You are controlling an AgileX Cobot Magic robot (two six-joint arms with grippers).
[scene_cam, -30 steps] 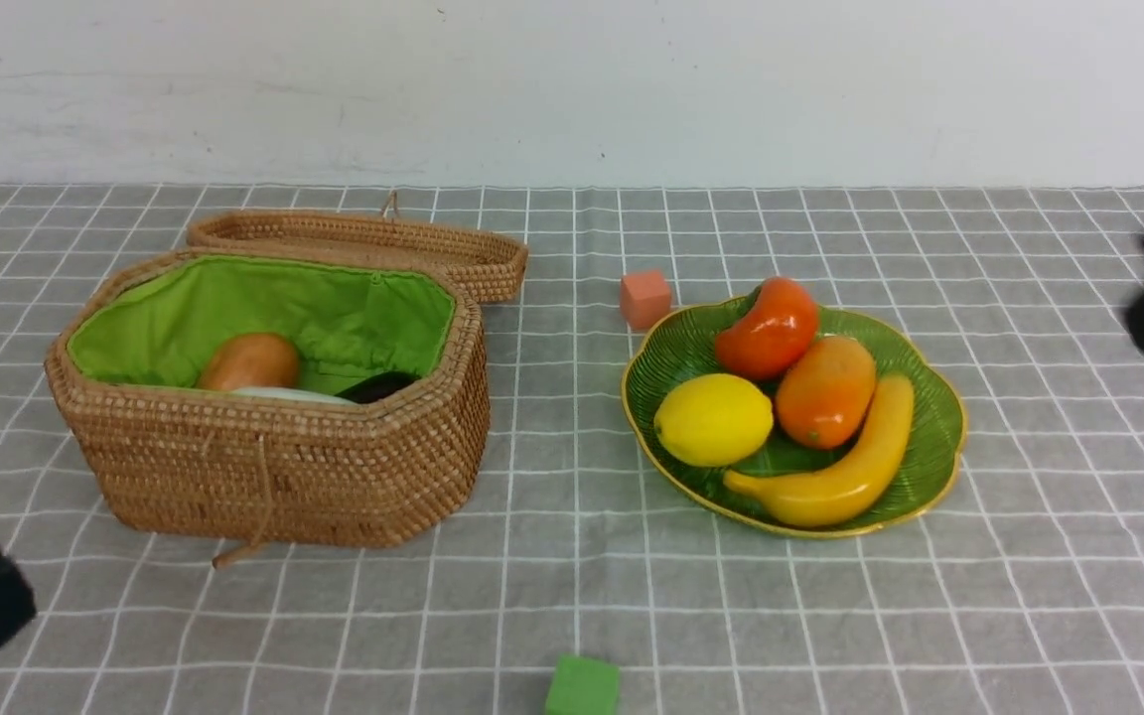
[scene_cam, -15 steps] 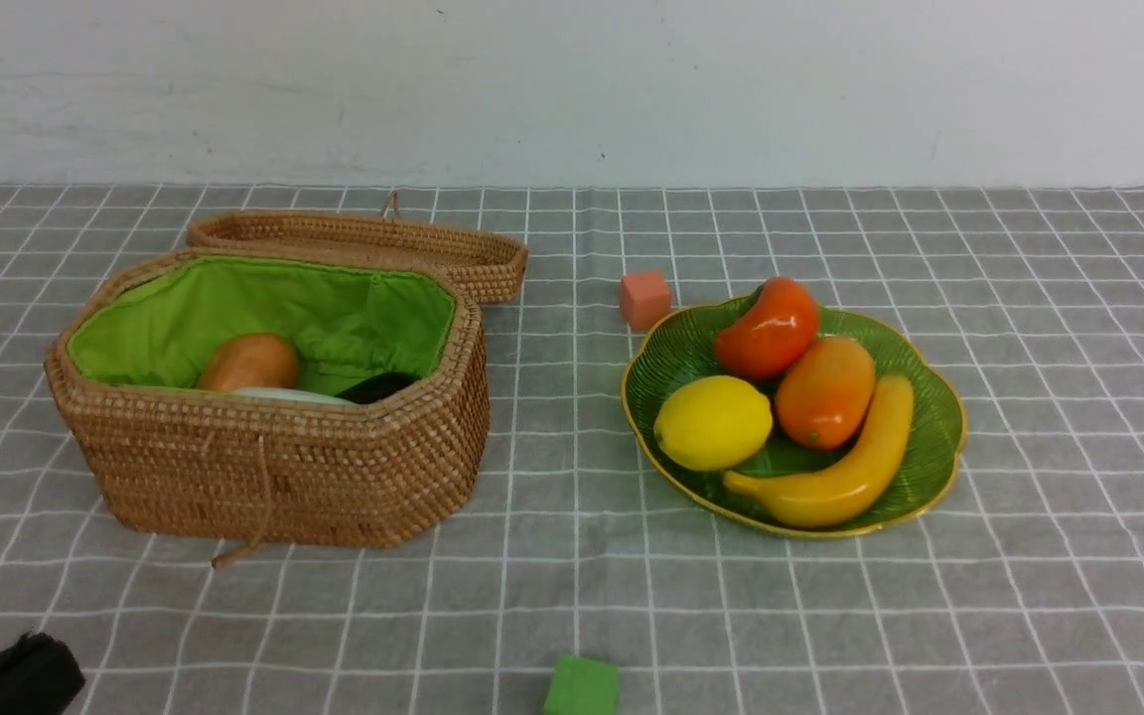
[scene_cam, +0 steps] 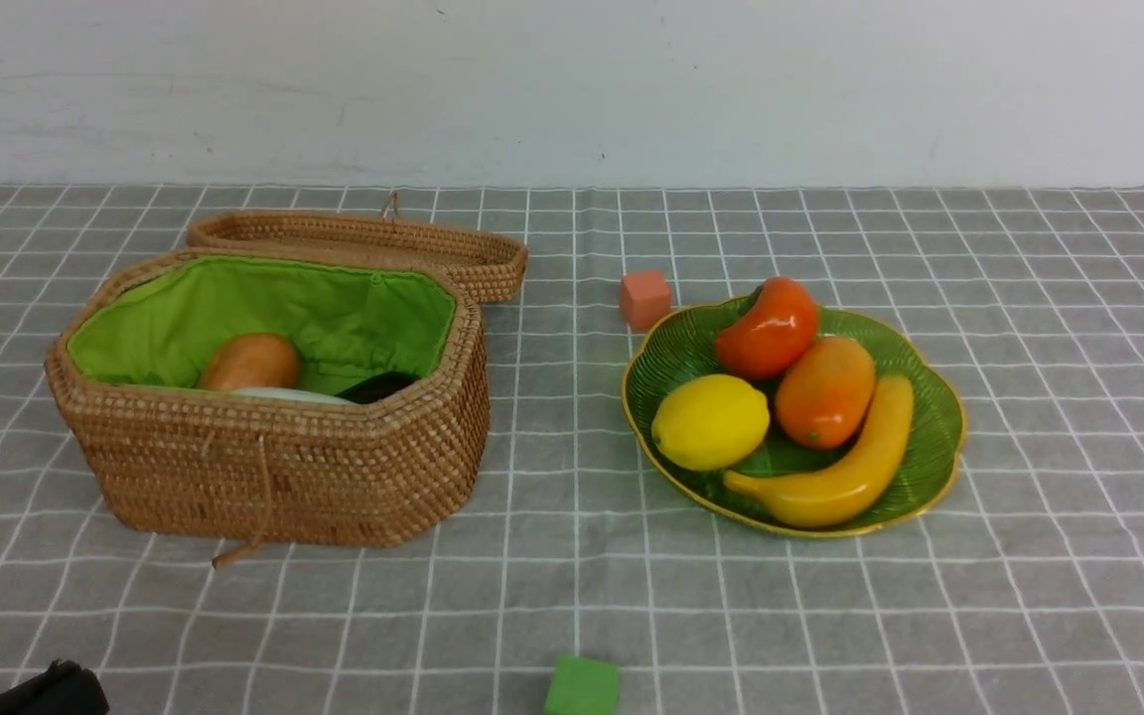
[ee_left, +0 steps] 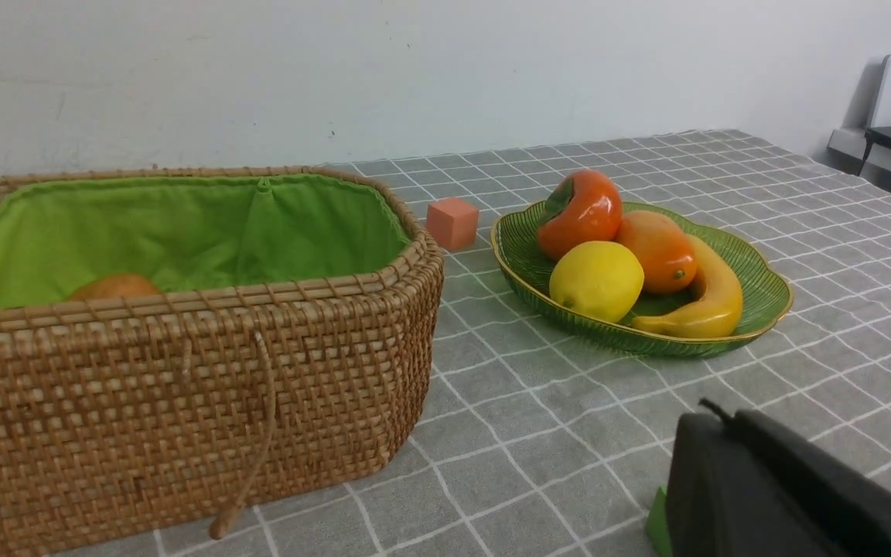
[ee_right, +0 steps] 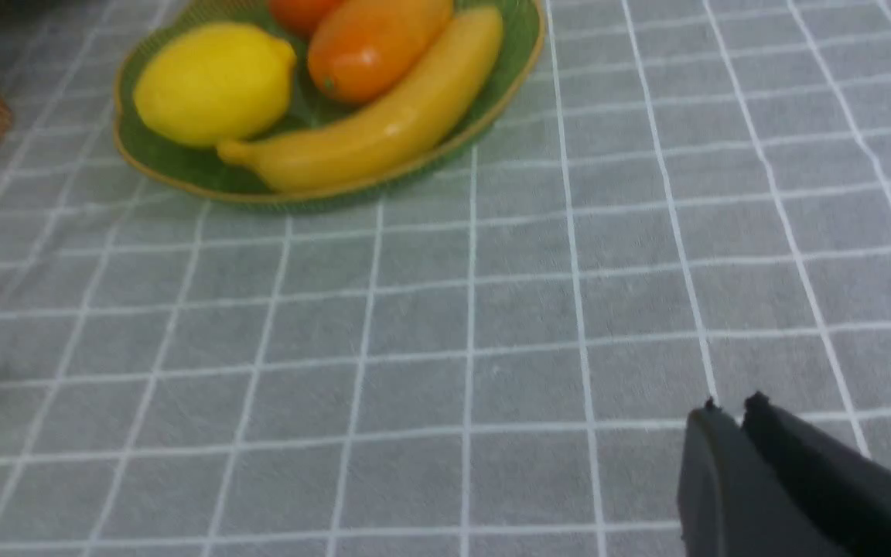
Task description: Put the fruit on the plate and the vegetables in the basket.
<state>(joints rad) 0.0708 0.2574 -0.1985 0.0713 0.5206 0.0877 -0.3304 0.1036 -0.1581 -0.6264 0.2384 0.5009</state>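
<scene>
Front view, near edge: one green cube (scene_cam: 582,686) at bottom centre; a black part of the left gripper (scene_cam: 46,692) in the bottom left corner. Its jaws are pressed together, holding nothing, as the left wrist view shows. Right gripper (ee_right: 730,414) appears only in its own wrist view, over bare cloth: fingers almost touching, a thin slit between them, nothing held.

Mid-frame left: one wicker basket (scene_cam: 284,477), green lining, lid (scene_cam: 363,243) folded back behind it. Inside: one potato (scene_cam: 249,361), a white sliver of the radish (scene_cam: 289,394), a dark bit of the eggplant (scene_cam: 378,385). Three vegetables, mostly hidden by the near wall.

Mid-frame right: one green plate (scene_cam: 934,437) with four fruits. Banana (scene_cam: 845,467) nearest, lemon (scene_cam: 711,421) to its left, mango (scene_cam: 825,391) touching both, persimmon (scene_cam: 769,328) farthest.

One orange cube (scene_cam: 644,299) just beyond the plate's upper left rim.

Surface: grey tablecloth (scene_cam: 1029,596) with white grid. Behind: plain white wall (scene_cam: 572,89).
</scene>
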